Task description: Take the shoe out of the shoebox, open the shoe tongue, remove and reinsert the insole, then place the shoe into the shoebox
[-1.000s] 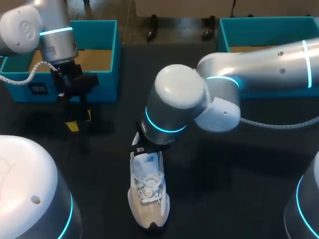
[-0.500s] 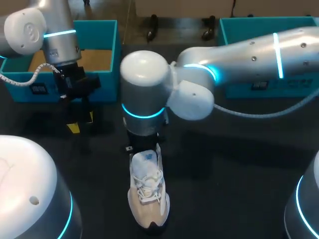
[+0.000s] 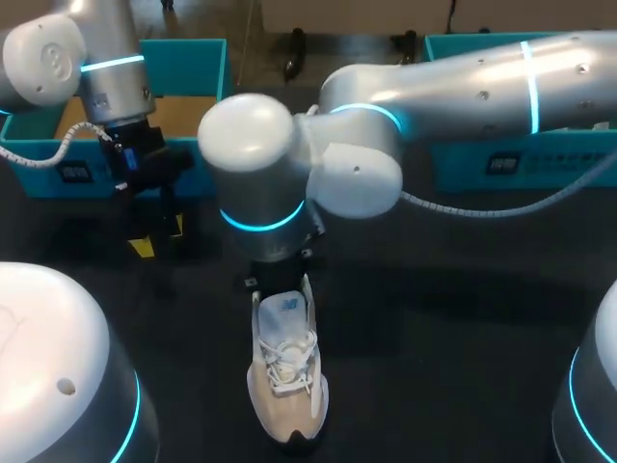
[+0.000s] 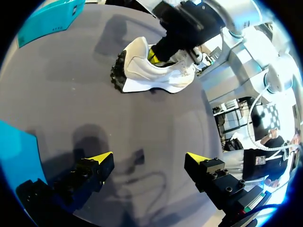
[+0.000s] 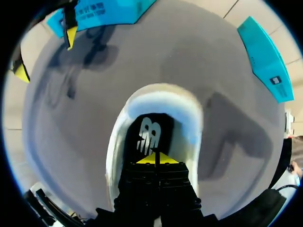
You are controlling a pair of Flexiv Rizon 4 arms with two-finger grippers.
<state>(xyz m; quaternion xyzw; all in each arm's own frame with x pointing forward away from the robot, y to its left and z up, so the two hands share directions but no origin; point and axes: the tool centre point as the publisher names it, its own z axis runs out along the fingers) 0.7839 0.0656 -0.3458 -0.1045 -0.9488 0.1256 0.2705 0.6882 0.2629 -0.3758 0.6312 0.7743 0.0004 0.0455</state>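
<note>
Right claw (image 5: 156, 160) pinched inside the shoe (image 5: 163, 97); left claw (image 4: 149, 158) spread above table (image 4: 71, 94).

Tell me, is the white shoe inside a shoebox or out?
Out. The white lace-up shoe stands upright on the dark table, apart from the left teal shoebox and the right teal shoebox.

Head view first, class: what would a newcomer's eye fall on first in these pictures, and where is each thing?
The white shoe stands out, lying alone on the dark table. The right arm, with its glowing ring, stretches across the middle above the shoe's heel, and the right hand has its yellow tips together inside the shoe's opening. The left hand hangs open over bare table beside a teal box.
</note>
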